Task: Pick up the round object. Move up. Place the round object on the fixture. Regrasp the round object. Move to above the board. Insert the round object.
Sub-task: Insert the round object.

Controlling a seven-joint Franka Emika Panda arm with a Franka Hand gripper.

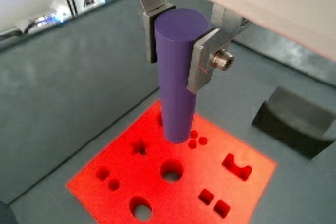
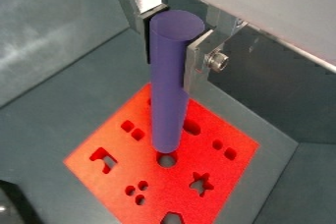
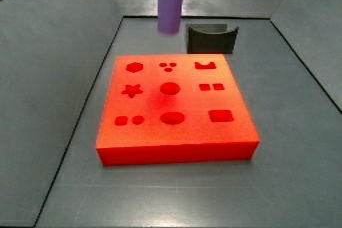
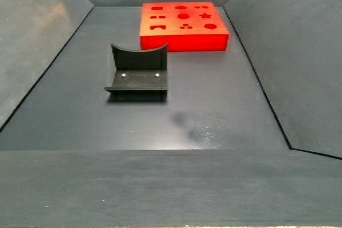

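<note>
My gripper (image 1: 180, 41) is shut on the upper end of the round object (image 1: 176, 81), a smooth purple peg that hangs upright between the silver fingers (image 1: 203, 59). Both wrist views show this; in the other one the gripper (image 2: 174, 41) holds the peg (image 2: 165, 90) the same way. The peg's lower end hangs in the air above the red board (image 1: 132, 174) (image 2: 197, 159). A side view shows only the peg (image 3: 173, 2), high over the board's (image 3: 201, 102) far end, with the gripper out of frame. The dark fixture (image 3: 211, 39) (image 1: 296, 120) stands empty beside the board.
The board (image 4: 194, 40) and fixture (image 4: 136, 72) stand on a dark grey floor inside a bin with sloping grey walls (image 4: 40, 42). The board has several shaped cut-outs, with a round hole (image 2: 165, 156) near the peg's lower end.
</note>
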